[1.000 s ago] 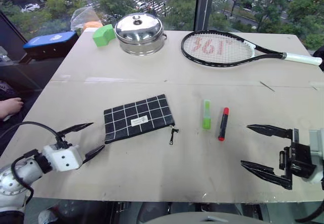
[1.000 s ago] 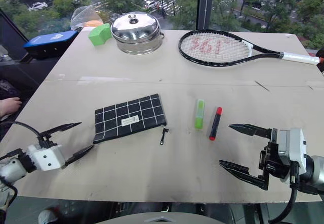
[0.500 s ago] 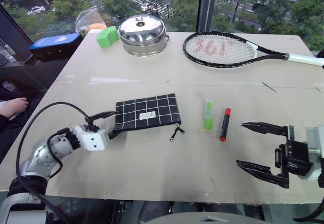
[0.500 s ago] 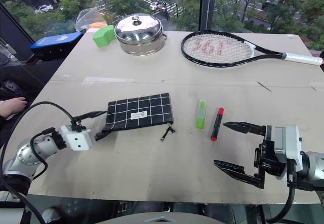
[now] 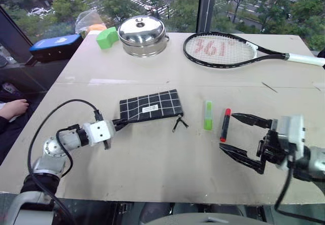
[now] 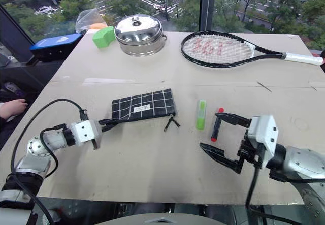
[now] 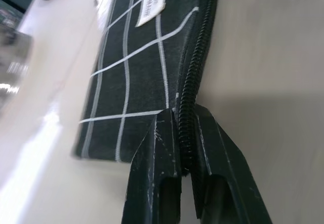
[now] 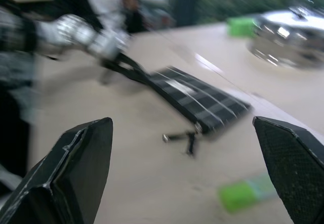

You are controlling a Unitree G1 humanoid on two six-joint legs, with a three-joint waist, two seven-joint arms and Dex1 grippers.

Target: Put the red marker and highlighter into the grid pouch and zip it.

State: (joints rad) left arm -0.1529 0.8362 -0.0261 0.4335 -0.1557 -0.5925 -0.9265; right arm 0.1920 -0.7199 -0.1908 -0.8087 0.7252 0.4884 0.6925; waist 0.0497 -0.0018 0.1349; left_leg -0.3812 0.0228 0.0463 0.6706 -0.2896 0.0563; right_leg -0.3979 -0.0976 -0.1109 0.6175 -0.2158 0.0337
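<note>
The grid pouch [image 5: 151, 105] lies flat on the table, left of middle, with its zipper pull [image 5: 177, 123] trailing off its near right corner. My left gripper [image 5: 122, 122] is shut on the pouch's near left corner. In the left wrist view its fingertips [image 7: 167, 133] pinch the zipper edge. To the right of the pouch, the green highlighter [image 5: 208, 115] and the red marker [image 5: 224, 125] lie side by side. My right gripper [image 5: 227, 131] stands open right beside the marker. Its far finger is near the marker's cap end, and nothing is held.
At the back of the table stand a steel lidded pot [image 5: 142, 29], a green block [image 5: 105, 36] and a tennis racket [image 5: 223, 50]. A blue case [image 5: 53, 43] sits off the table's left corner. A person's hand [image 5: 12, 108] rests beyond the left edge.
My left gripper has closed on the pouch's near left corner, and the pouch has slid a little to the right. The open right gripper has moved left, up to the marker.
</note>
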